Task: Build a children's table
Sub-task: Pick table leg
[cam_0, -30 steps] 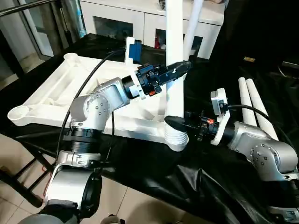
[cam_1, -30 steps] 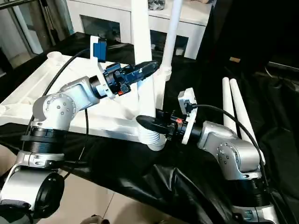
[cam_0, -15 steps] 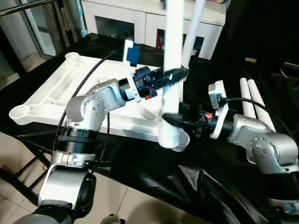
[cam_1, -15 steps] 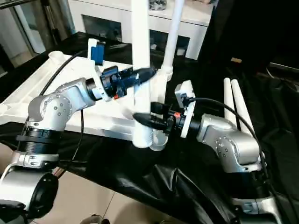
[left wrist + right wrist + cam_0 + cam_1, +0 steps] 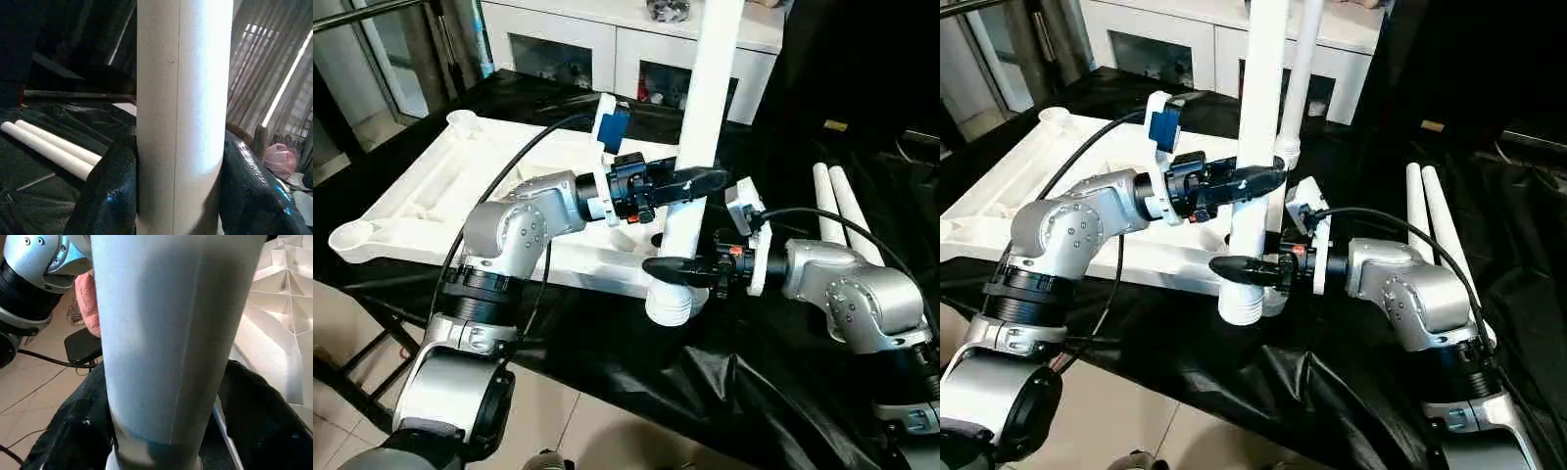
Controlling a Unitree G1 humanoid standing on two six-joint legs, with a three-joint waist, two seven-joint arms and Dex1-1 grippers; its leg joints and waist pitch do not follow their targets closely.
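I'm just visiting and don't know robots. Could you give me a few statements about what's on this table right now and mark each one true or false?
1. The left hand grips an upright white leg. True.
2. The tabletop lies with its ribbed underside up. True.
3. Two spare legs stand upright in corner sockets. False: they lie flat on the black cloth beside the right arm.
4. The right hand is near the leg's top end. False: it is at the leg's ribbed lower end.
5. The table is fully assembled. False: the near-left socket is empty.
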